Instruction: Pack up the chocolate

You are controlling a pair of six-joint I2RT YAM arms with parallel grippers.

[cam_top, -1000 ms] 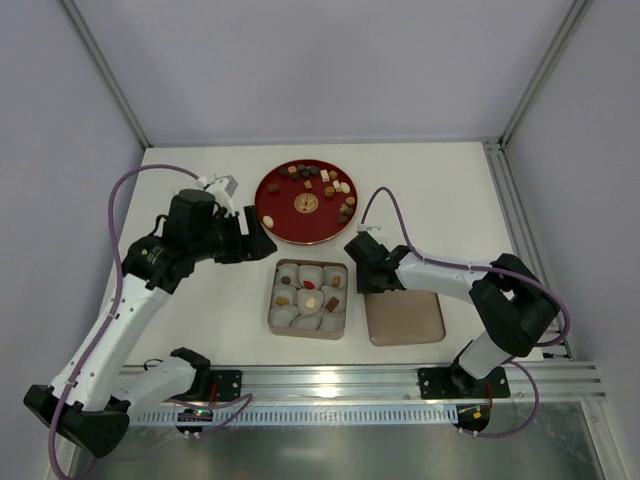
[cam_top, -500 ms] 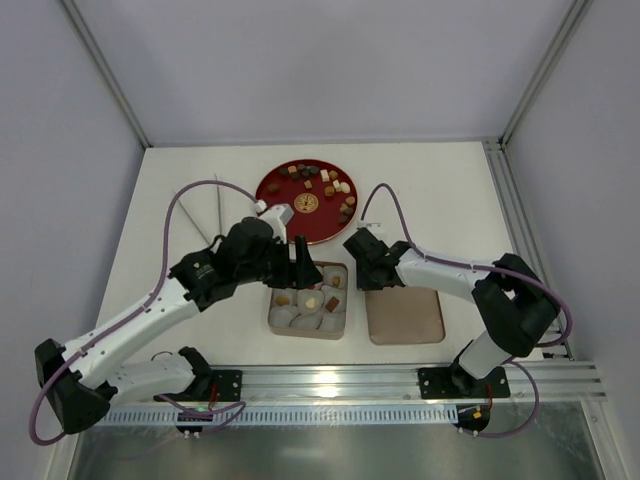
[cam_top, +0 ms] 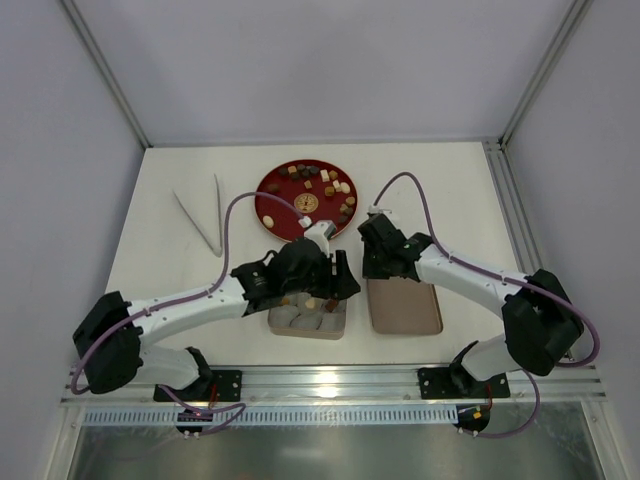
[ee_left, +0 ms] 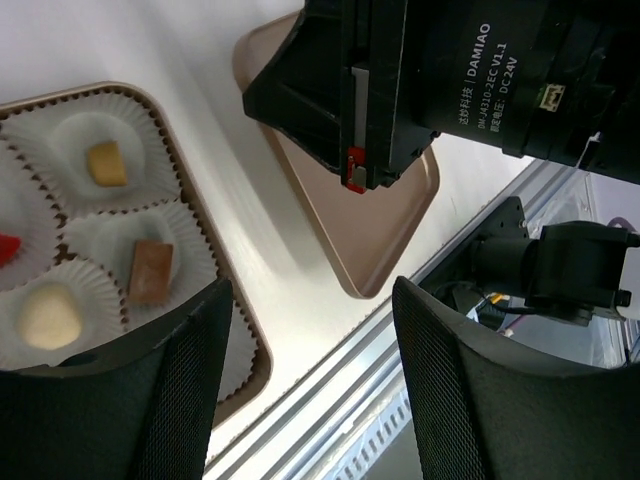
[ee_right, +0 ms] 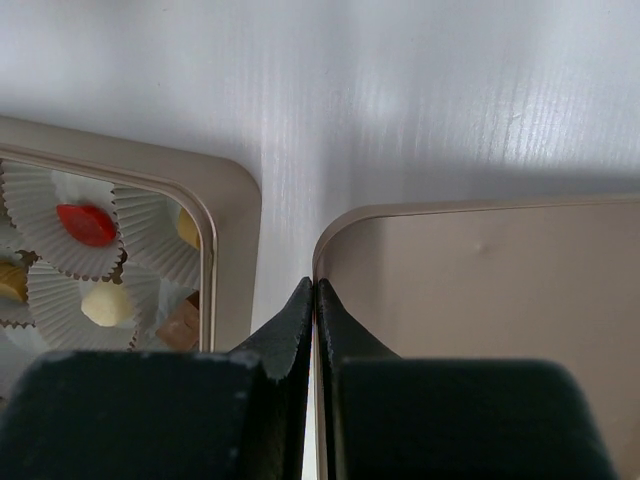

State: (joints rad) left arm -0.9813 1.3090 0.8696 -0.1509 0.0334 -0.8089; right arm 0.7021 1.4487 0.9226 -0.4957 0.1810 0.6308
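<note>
Several small chocolates [cam_top: 326, 181] lie on the red plate [cam_top: 266, 208]. More chocolates sit in white paper cups in the tan box [cam_top: 306, 327]: a tan one [ee_left: 105, 163], a brown one [ee_left: 150, 271] and a cream one [ee_left: 48, 316]. My left gripper [cam_top: 338, 286] hangs over the box's right side, open and empty [ee_left: 310, 300]. My right gripper [cam_top: 372, 268] is shut on the left rim of the tan lid [cam_top: 408, 310]. The pinch shows in the right wrist view [ee_right: 315, 288], with the box [ee_right: 232, 215] just to the left.
White tongs [cam_top: 205, 222] lie on the table at the left. The aluminium rail [cam_top: 340, 380] runs along the near edge. The left arm reaches across most of the box. The right arm's wrist [ee_left: 440, 70] is close to the left gripper.
My left arm has swung right from beside the plate to over the box, uncovering the tongs on the table. My right gripper and the lid's near-left corner have shifted slightly away from the rail.
</note>
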